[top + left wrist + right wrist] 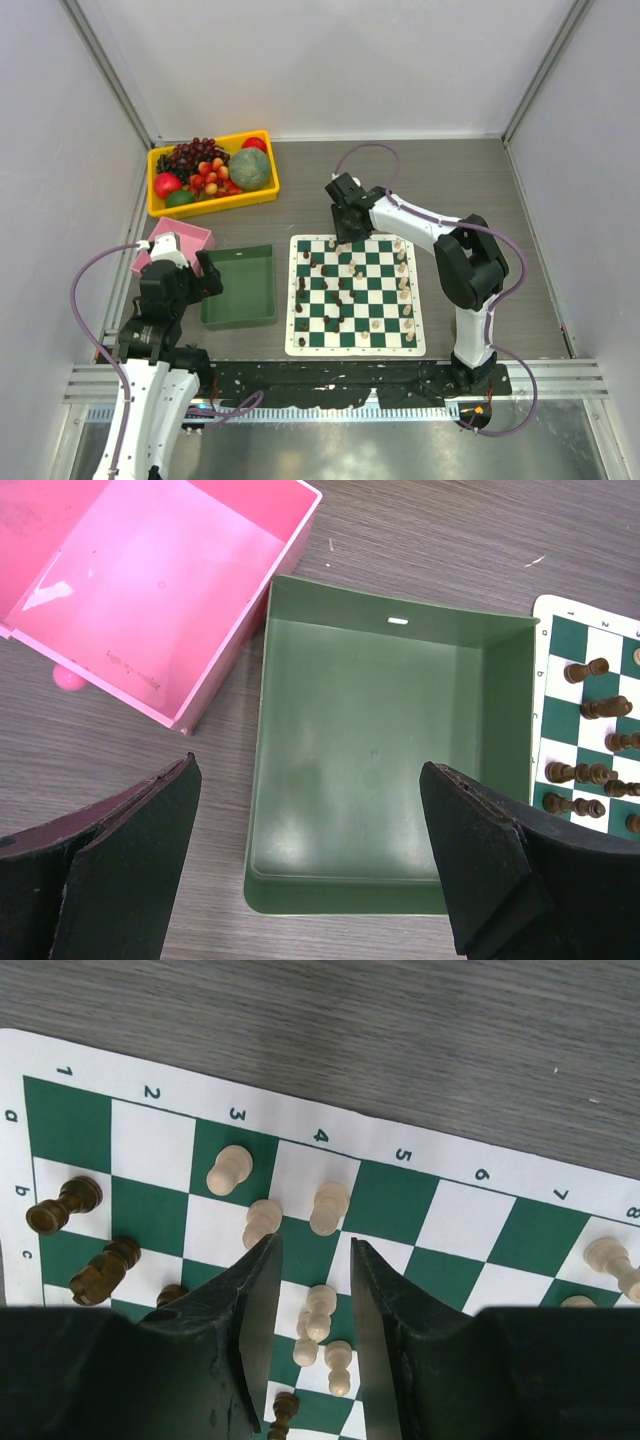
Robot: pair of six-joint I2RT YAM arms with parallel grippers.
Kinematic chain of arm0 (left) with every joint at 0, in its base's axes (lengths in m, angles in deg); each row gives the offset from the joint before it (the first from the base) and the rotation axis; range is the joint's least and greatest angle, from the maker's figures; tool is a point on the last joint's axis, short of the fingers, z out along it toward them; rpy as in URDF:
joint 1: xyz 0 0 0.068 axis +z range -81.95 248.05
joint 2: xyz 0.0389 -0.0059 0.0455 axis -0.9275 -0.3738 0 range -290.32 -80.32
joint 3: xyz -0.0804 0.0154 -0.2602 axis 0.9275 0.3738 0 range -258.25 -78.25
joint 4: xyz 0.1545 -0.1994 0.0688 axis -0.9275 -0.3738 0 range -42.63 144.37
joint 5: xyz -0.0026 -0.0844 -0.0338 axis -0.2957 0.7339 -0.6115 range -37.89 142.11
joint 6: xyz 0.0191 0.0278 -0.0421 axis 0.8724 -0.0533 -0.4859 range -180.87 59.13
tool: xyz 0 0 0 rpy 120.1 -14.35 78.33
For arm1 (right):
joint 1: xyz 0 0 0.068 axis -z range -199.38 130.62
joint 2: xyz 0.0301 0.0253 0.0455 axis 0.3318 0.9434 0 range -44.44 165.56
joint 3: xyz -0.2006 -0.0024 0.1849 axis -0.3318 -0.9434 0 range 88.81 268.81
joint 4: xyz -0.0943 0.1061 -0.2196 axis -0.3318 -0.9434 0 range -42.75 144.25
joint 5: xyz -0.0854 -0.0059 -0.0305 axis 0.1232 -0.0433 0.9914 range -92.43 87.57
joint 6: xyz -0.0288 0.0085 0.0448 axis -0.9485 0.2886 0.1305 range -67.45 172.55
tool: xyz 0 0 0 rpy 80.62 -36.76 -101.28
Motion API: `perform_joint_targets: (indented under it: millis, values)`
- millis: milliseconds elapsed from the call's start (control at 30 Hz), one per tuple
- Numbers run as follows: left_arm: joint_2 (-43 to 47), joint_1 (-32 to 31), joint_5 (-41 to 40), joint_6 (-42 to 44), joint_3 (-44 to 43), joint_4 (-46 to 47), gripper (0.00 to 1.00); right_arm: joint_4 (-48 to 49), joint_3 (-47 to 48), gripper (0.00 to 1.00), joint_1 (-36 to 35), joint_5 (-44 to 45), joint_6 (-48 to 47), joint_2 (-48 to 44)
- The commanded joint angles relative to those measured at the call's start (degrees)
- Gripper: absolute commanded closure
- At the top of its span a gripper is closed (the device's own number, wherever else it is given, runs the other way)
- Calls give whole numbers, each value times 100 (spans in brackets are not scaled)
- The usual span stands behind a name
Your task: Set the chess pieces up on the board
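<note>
The green-and-white board [296, 341] lies in the middle of the table. Dark chess pieces [310, 266] stand and lie scattered over its left half, and cream ones [403, 270] run along its right side. My right gripper [345, 238] hovers over the board's far edge. In the right wrist view it [313, 1245] is open and empty above the board [385, 1205], with cream pawns [318, 1310] below the gap and more cream pieces [328, 1207] just ahead. Dark pieces [62, 1205] lie at the left. My left gripper [310, 770] is open and empty over the green tray.
An empty green tray [240, 287] sits left of the board and also shows in the left wrist view [300, 700]. An empty pink box [180, 240] lies behind it. A yellow basket [160, 208] of fruit stands at the back left. Walls enclose the table.
</note>
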Motion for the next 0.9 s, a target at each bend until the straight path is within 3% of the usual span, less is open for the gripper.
perform_joint_targets:
  millis: [0,867]
  values:
    - [40,15,-11,-42,-47,197,1,164,320,61,60,6,-119,119]
    - [-91,15,138,2,-118,153,1,24,575,66,95,-64,-224,541]
